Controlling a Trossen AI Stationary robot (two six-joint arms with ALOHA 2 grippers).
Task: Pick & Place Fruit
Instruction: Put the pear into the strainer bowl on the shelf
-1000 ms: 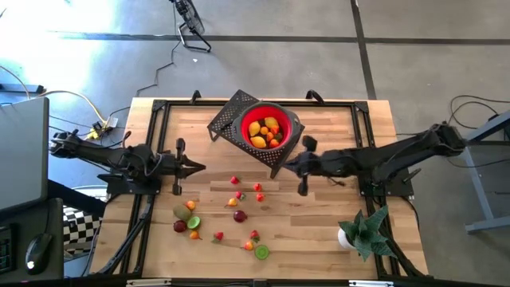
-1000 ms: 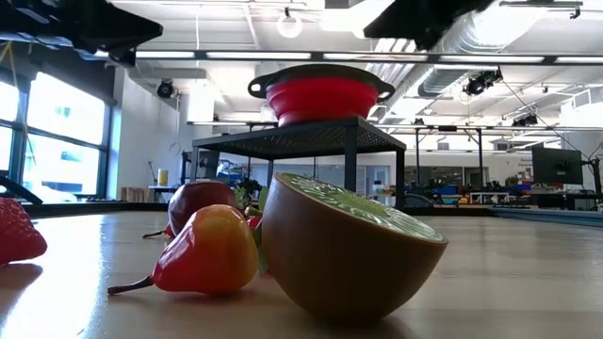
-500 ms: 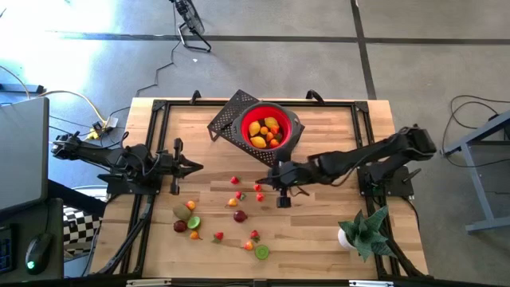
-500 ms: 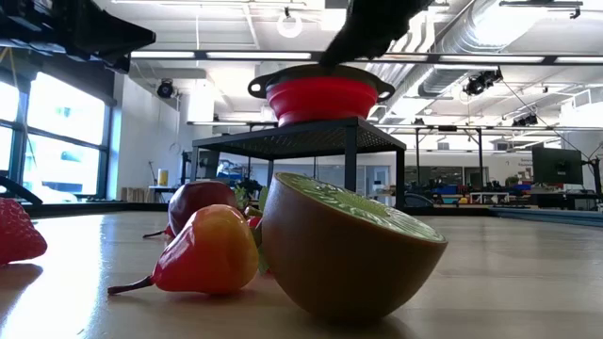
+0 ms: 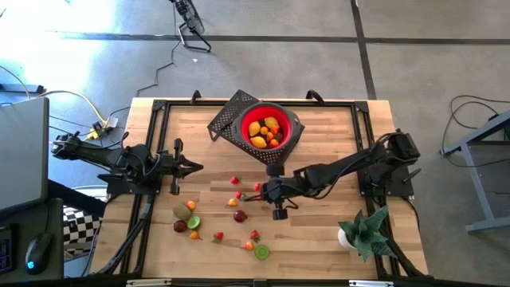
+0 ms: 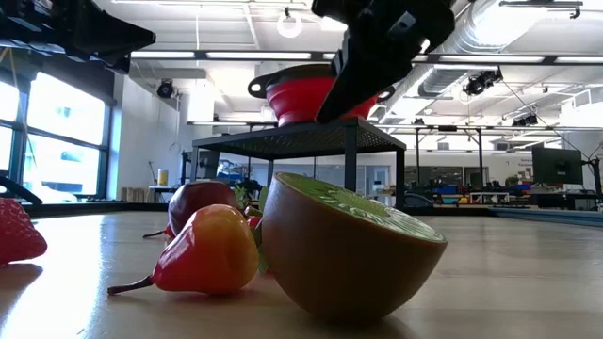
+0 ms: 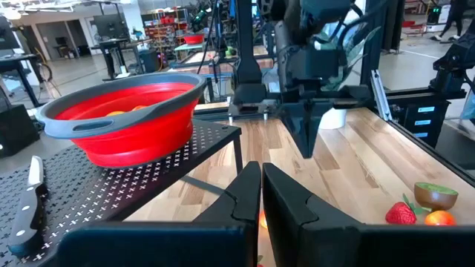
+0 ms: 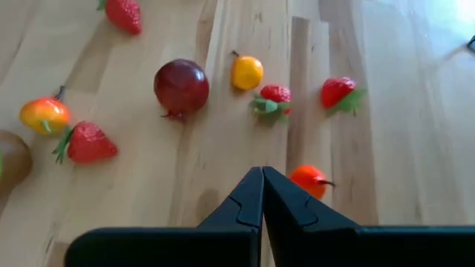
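Observation:
Small toy fruits lie scattered on the wooden table's near middle (image 5: 231, 211): strawberries, a dark red plum (image 8: 181, 85), a small orange (image 8: 246, 72), a halved kiwi (image 6: 349, 250). More fruit fills the red bowl (image 5: 265, 127), which stands on a black perforated stand. My right gripper (image 5: 260, 191) is shut and hovers above the scattered fruit, just over a small orange-red fruit (image 8: 308, 178). In the low view it (image 6: 327, 113) hangs well above the table. My left gripper (image 5: 197, 167) waits shut at the table's left.
A spiky green plant in a white pot (image 5: 362, 231) stands at the near right corner. The black stand (image 5: 235, 119) lifts the bowl above the table at the far middle. Black frame rails run along the table's edges. Bare wood lies right of the fruit.
My right gripper has swung from beside the bowl's stand toward the table's left and near edge, coming down over the scattered fruit. It has stayed shut. The fruit has not moved.

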